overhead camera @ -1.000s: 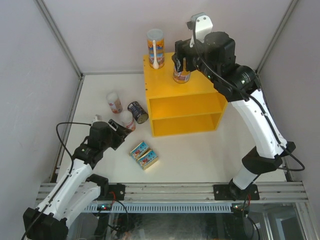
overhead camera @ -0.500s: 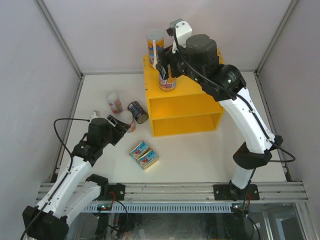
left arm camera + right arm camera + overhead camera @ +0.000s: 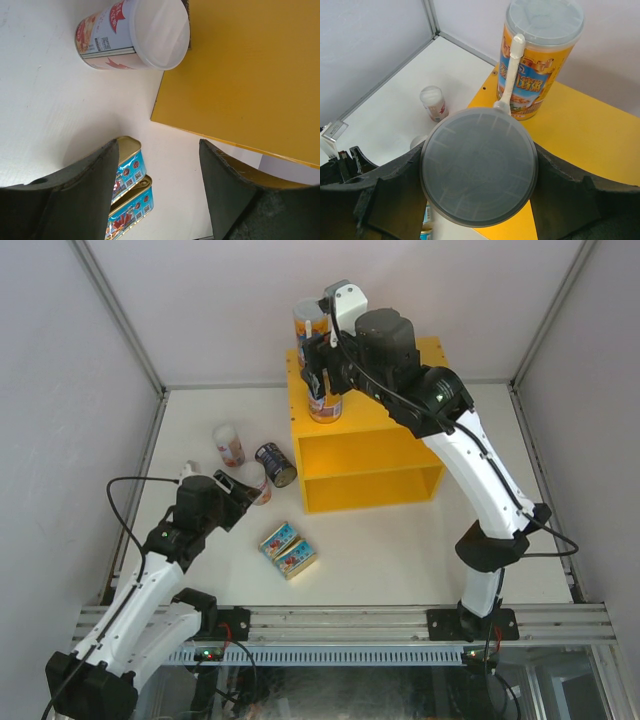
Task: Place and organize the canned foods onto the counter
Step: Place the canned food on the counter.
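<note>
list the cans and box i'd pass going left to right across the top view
standing small can → dark can → yellow box. Skipped because they overlap: second standing small can, flat tins, held tube, back tube.

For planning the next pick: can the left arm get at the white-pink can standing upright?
Probably yes: the left gripper is open and the white-pink can stands just ahead, nothing between them. The yellow counter stands close beside it.
</note>
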`<action>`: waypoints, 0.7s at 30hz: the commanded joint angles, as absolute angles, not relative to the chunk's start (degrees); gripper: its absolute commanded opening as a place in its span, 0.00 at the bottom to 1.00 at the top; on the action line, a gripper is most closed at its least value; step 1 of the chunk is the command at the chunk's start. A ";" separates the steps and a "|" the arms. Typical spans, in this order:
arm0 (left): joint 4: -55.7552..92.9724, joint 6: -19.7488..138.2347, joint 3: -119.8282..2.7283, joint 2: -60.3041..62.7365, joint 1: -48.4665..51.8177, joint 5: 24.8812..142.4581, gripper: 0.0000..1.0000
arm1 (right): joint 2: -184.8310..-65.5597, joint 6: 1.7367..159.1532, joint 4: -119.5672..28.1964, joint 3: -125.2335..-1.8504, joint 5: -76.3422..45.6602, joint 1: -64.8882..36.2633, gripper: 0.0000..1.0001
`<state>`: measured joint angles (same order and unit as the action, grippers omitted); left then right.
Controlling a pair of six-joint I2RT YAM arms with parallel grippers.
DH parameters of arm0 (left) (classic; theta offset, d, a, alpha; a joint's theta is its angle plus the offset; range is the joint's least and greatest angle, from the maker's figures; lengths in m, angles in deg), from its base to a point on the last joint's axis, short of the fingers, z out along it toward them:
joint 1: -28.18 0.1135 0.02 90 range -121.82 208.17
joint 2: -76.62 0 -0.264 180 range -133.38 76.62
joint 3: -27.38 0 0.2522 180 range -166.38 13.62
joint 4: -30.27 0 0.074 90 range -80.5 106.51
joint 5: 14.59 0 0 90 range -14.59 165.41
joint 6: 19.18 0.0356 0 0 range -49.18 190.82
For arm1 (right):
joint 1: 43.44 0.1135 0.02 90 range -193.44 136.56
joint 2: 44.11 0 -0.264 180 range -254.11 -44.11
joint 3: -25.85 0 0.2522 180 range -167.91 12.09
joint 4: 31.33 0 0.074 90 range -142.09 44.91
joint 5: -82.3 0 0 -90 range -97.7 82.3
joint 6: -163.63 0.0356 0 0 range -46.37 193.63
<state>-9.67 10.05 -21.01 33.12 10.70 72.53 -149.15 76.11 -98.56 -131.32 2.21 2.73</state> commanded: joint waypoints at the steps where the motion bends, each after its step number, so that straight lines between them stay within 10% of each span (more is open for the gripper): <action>1: -8.63 11.78 -23.46 32.74 11.18 71.64 0.70 | -148.27 76.31 -89.62 -135.21 2.71 2.83 0.15; 21: -7.62 11.85 -22.94 31.06 12.12 72.33 0.71 | -150.86 77.23 -88.80 -133.64 3.02 2.35 0.56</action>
<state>-9.47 10.09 -21.01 31.24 11.55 72.56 -151.38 76.18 -95.18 -131.87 2.34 2.67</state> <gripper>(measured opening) 0.711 0.667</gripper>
